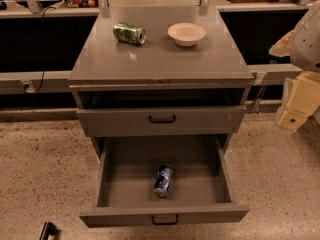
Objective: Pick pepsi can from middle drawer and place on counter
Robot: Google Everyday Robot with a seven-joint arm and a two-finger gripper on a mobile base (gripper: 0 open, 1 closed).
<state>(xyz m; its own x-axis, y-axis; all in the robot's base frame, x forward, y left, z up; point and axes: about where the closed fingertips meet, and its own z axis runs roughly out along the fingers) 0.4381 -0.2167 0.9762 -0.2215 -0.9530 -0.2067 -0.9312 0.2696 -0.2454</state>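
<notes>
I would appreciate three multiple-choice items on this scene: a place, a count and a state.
1. Where is the pepsi can? A) on the floor B) on a chair C) in the middle drawer
2. How many cans show? A) one B) two C) three
3. The middle drawer is: A) pulled open B) shut C) taken out
Answers: 1 C, it lies on its side on the drawer's bottom, and the hand is at the right edge, far from it; 2 B, it plus a green can on the counter; 3 A, its inside shows.
</notes>
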